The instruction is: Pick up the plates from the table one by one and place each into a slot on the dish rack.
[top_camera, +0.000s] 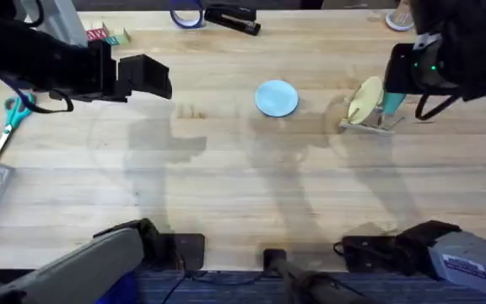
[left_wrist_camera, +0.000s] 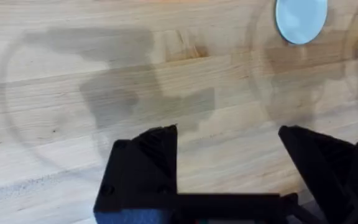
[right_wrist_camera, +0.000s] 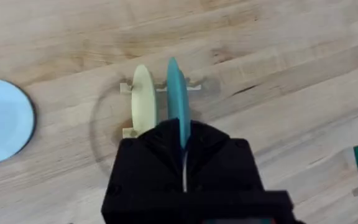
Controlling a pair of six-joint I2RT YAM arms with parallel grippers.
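— Wooden butcher-block table (top_camera: 251, 186) carries everything?
— Yes. At its right side stands the cream dish rack (right_wrist_camera: 127, 89), with a pale yellow plate (right_wrist_camera: 143, 99) upright in one slot.
— And the teal plate (right_wrist_camera: 178, 99)?
— Upright on edge just beside the yellow one, over the rack, pinched in the right gripper (right_wrist_camera: 184, 146).
— The pale blue plate (top_camera: 276, 98)?
— Flat on the table, near the rack's left.
— The left gripper (left_wrist_camera: 227, 155)?
— Spread wide over bare wood, holding nothing.
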